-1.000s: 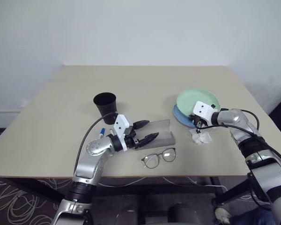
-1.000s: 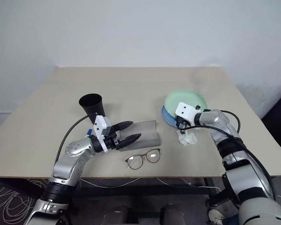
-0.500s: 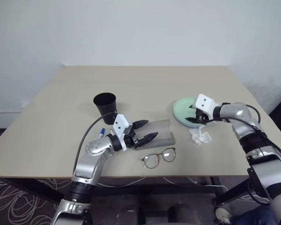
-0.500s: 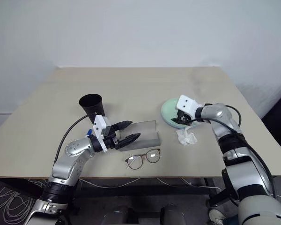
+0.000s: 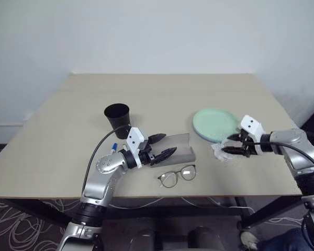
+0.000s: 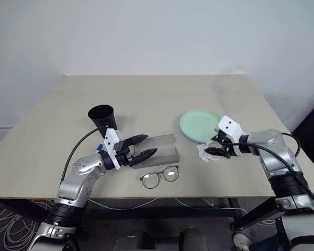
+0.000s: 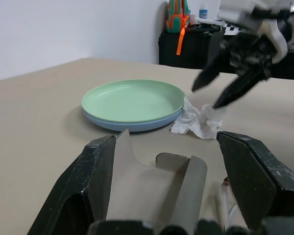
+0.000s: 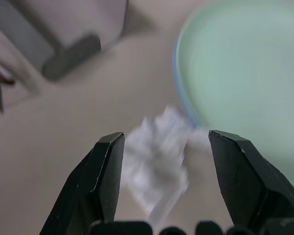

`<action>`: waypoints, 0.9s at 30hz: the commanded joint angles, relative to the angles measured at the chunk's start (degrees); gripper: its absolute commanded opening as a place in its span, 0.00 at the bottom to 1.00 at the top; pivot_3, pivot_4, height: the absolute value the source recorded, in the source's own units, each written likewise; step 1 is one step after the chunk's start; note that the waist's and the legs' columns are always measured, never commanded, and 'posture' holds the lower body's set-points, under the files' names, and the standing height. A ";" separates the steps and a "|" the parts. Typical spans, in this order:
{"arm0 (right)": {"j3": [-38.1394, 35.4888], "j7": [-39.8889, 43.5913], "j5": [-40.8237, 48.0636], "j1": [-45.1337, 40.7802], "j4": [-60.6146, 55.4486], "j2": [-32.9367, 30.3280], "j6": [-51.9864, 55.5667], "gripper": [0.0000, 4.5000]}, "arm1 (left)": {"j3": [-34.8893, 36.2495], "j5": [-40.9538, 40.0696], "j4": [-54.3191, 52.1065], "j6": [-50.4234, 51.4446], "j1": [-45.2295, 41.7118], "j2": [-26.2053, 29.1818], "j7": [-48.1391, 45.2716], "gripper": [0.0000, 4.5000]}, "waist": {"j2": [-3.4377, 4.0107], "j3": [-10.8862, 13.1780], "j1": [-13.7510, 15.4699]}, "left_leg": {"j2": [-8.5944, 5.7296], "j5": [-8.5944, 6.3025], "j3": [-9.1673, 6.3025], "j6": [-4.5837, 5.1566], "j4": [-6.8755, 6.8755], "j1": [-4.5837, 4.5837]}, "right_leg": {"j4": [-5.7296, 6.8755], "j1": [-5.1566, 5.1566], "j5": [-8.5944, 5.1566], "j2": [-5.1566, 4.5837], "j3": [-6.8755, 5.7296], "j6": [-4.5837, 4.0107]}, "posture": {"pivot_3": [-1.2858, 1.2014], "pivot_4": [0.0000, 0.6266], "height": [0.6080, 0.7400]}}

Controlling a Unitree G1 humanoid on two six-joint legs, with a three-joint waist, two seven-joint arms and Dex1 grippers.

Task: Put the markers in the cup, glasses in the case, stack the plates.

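On the worktop (image 5: 162, 94) the green plate (image 5: 215, 123) sits stacked on the blue one, the right claw (image 5: 234, 147) gapes over the tissue (image 5: 220, 153), apparently not touching, and the left claw (image 5: 166, 147) hangs open above the case (image 5: 180, 150).

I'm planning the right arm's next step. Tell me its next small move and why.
Probably keep the open right tool at the tissue and close its fingers there. The green plate already sits on the blue plate, so stacking looks done, while the tissue lies on the table just below the right tool's open fingers.
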 commanded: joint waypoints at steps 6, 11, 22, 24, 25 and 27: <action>0.83 -4.32 -1.95 -1.14 3.70 0.86 5.08 0.66 | -0.06 0.21 -0.39 -1.66 -2.06 -0.32 -0.46 0.78 | 0.00 0.00 0.11 | 0.00 0.01 -0.04 0.00 0.04 0.01 | 0.00 0.03 -0.03 0.00 -0.05 0.05 | 0.52 0.00 1.00; 1.33 -5.07 -2.56 -1.24 5.94 1.34 4.62 0.38 | -0.01 0.11 -0.64 -1.56 -1.91 -0.10 -0.55 0.78 | 0.00 0.00 0.09 | -0.02 0.10 -0.02 -0.15 0.05 -0.02 | 0.00 0.05 -0.03 0.00 -0.04 0.07 | 0.52 0.00 1.00; -0.52 -0.53 0.60 -0.20 -2.14 -1.77 2.83 0.01 | 0.07 0.14 -0.85 -1.31 -1.53 0.42 -0.91 0.78 | 0.00 0.00 0.09 | -0.02 0.00 -0.04 0.04 0.04 -0.01 | 0.00 0.04 -0.03 0.01 -0.04 0.09 | 0.52 0.00 1.00; -1.18 0.83 1.78 -0.44 -4.21 -2.65 2.09 0.01 | 0.03 0.18 -0.78 -1.32 -1.51 0.45 -0.95 0.78 | 0.00 0.00 0.17 | -0.02 -0.01 -0.04 0.06 0.05 -0.02 | -0.01 0.04 -0.03 0.00 -0.04 0.09 | 0.52 0.00 1.00; -1.52 1.57 2.47 -0.57 -5.10 -2.98 1.83 0.01 | 0.03 0.17 -0.75 -1.30 -1.53 0.47 -0.96 0.78 | 0.00 0.00 0.18 | -0.02 -0.01 -0.04 0.07 0.05 -0.01 | -0.01 0.04 -0.03 0.00 -0.05 0.09 | 0.52 0.00 1.00; -2.20 2.43 3.08 -1.31 -6.17 -3.49 -0.38 0.01 | 0.04 0.18 -0.57 -1.31 -1.66 0.50 -0.99 0.78 | 0.00 0.00 0.18 | -0.02 -0.03 -0.05 0.10 0.06 0.00 | -0.01 0.04 -0.03 -0.01 -0.05 0.09 | 0.52 0.00 1.00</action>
